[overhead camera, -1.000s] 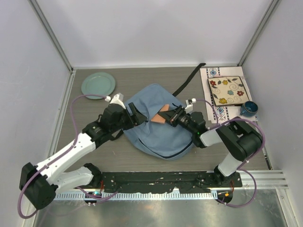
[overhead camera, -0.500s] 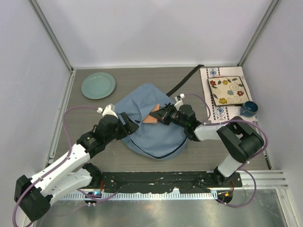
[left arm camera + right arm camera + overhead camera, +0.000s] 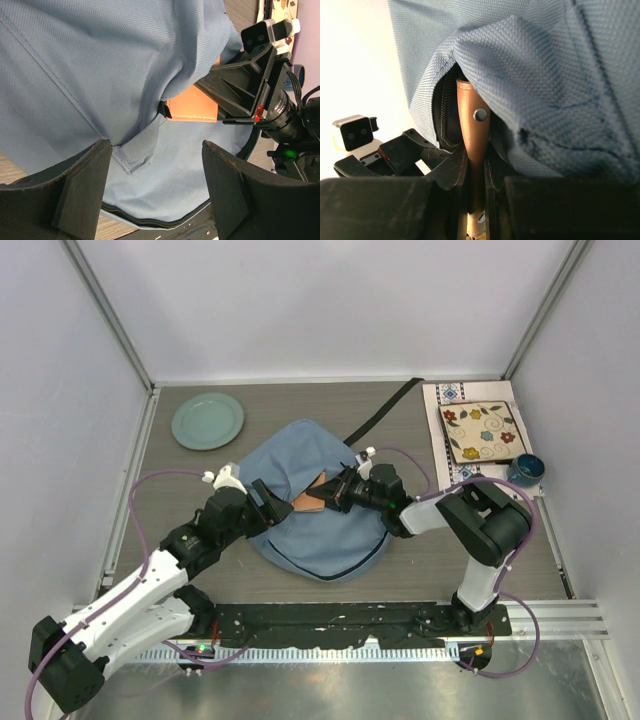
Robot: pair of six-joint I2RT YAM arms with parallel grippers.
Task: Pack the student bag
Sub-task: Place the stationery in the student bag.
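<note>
The student bag lies flat mid-table, light blue-grey, with its zip opening facing the right arm. My right gripper is shut on a flat brown leather case with a metal snap. The case's front end pokes into the bag's zip opening; in the left wrist view the case shows as orange under a fabric fold. My left gripper hangs open over the bag's fabric at its left side, with nothing between its fingers. From above, the left gripper sits just left of the case.
A green plate lies at the back left. At the right, a flowered square dish rests on a patterned mat, with a dark blue cup beside it. The bag's black strap trails toward the back.
The right gripper has pushed left with the brown case, deeper under the bag's fold. The bag has slid left and nearer. The left gripper has drawn back toward the near left.
</note>
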